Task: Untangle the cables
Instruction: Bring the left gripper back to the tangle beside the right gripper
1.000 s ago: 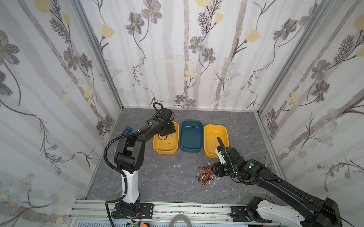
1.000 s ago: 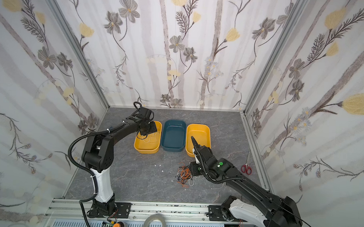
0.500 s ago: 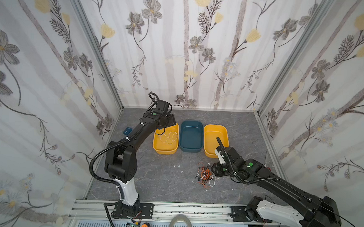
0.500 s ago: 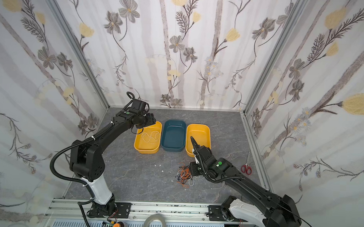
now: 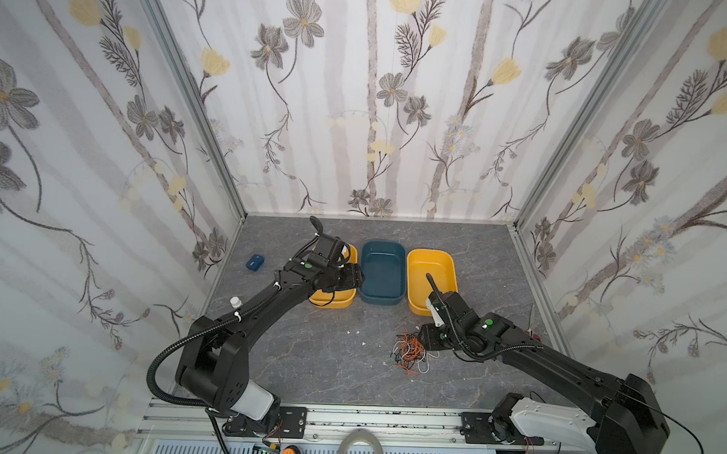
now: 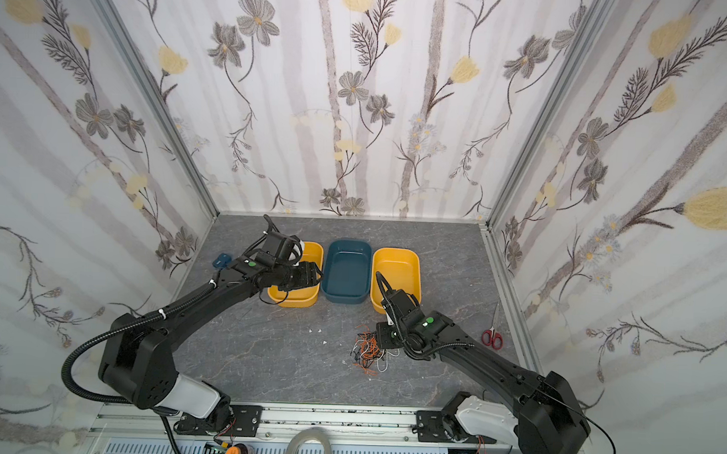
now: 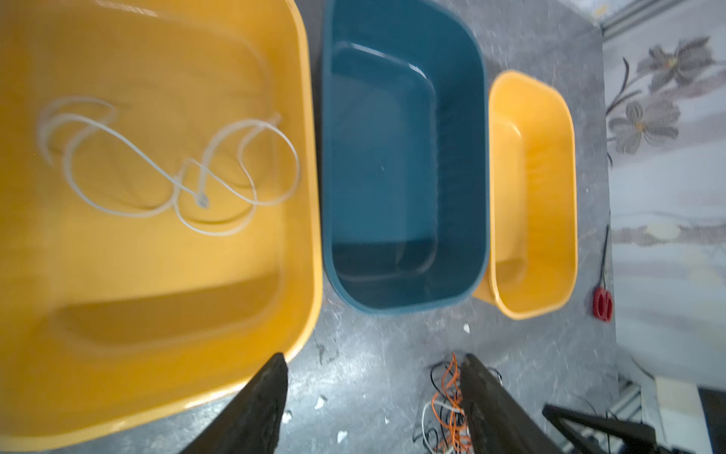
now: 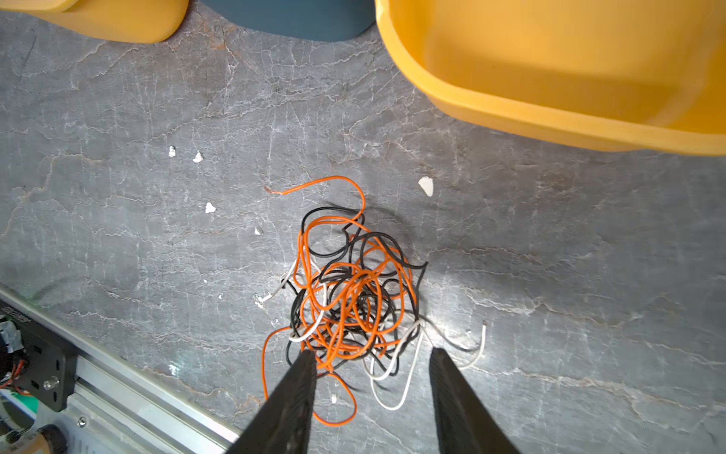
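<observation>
White cable [image 7: 169, 173]: a loose coil on the floor of the left yellow bin [image 7: 310, 157], ahead of the left gripper [image 7: 373, 355] and touching neither finger.
Tangle [image 8: 349, 291]: orange, black and white cables knotted on the table [image 8: 118, 118], just ahead of and under the right gripper [image 8: 373, 350].
Left gripper: released, jaws wide with nothing between. Over the last second it has swung back from the bin's far end.
Right gripper: jaws apart over the Tangle's near edge, apparently grasping nothing, and barely moved.
Meaning: one cable looks sorted, and the rest remain knotted.
</observation>
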Available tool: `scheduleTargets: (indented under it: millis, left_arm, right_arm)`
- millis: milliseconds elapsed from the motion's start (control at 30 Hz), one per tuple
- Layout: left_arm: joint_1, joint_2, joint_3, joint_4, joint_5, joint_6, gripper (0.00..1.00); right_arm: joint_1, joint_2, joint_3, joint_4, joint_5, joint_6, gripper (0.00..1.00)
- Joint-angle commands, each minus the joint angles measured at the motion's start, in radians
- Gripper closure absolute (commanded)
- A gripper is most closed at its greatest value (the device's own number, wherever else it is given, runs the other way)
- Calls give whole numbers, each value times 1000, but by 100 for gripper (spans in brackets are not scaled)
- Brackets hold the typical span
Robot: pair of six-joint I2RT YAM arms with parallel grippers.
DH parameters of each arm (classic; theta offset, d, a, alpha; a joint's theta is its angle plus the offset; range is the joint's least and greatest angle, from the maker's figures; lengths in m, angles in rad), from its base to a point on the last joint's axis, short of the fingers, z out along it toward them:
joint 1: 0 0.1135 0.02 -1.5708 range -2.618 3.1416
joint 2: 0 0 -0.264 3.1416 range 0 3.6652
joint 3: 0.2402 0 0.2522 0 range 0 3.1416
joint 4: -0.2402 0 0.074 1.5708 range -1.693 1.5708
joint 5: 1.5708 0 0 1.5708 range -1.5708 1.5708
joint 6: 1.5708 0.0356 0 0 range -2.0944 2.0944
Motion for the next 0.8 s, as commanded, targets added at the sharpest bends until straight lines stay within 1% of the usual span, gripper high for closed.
scheduleTargets:
  millis: [0,133,233,333,500,567,700,767]
  left_arm:
    - [-33,-63,-95,111,48,-48,30]
    - [-88,-140,-234,218,69,-101,30]
    - [-134,-168,-326,309,89,-148,31]
    - [-184,-174,-414,417,120,-195,32]
    - [-247,-153,-492,530,121,-235,34]
    - [-268,-136,-506,567,125,-235,36]
    - [-299,-89,-513,635,149,-238,40]
    - [-309,-71,-516,653,159,-239,43]
  right_arm:
    - [-2,32,-1,69,-47,35,52]
    - [-1,83,-10,129,-83,57,52]
    - [1,129,-13,161,-103,70,51]
    - [4,170,-17,183,-111,82,52]
    - [14,216,-21,231,-123,96,55]
    - [17,240,-15,251,-138,101,58]
    - [33,274,-10,290,-168,112,72]
    - [34,277,-3,293,-164,112,76]
